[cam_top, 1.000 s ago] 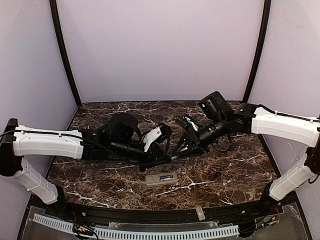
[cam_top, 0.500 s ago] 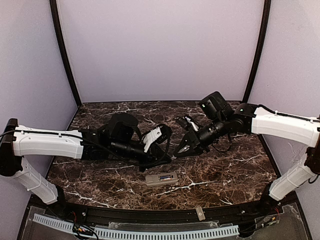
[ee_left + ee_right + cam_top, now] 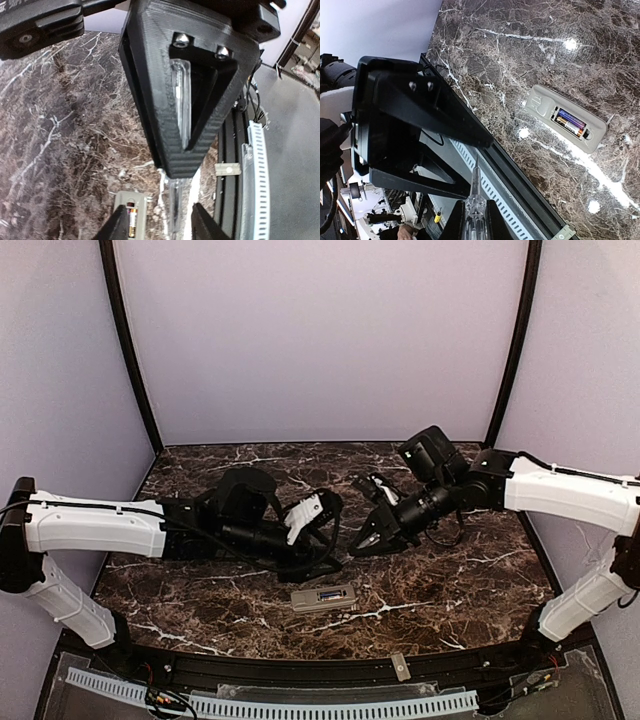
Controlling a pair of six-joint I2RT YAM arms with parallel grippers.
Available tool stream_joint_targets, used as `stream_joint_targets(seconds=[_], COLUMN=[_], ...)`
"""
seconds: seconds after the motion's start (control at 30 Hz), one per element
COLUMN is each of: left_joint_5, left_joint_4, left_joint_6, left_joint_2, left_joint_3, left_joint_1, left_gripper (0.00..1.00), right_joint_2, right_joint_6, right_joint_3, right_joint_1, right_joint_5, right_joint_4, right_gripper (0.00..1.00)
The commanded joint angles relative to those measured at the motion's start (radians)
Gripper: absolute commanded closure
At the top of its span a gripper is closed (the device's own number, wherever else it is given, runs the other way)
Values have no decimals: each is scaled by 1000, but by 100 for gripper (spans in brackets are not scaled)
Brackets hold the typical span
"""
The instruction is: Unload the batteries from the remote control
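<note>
Remote control lies recess-up, clear of parted left fingers and closed right fingers holding a thin clear tool.

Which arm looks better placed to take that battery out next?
Probably the left. The left gripper is open, and its wrist view shows the remote control with its exposed battery right by its fingertips. The right gripper is shut.

The top camera is looking down from high, far behind the black left claw and black right claw. Each wrist camera is staring closely along its own claw. All three are catching the grey-beige rectangular plastic remote control, lying just camera-side of both claws.
</note>
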Motion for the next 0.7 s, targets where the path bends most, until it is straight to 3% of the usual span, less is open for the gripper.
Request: stream_joint_targets(seconds=[0.0,0.2,0.53,0.67], left_joint_5=[-48,-138,-388,-312], left_joint_4=[-27,-11,33,-17], left_joint_6=[20,43,51,61], left_joint_2=[-63,-128,-158,-101], left_joint_3=[-18,-88,-217,-221], left_joint_1=[-4,-4,3,30], left_gripper=[42,4,2,1], right_joint_2=[-36,-56,-100,-122], right_joint_6=[-16,-20,-39,-47], right_joint_3=[-20,-41,-75,-90], right_joint_1=[12,12,14,14], right_joint_5=[38,78,207,279], right_joint_4=[22,12,-25,-56], right_gripper=[100,100,100,100])
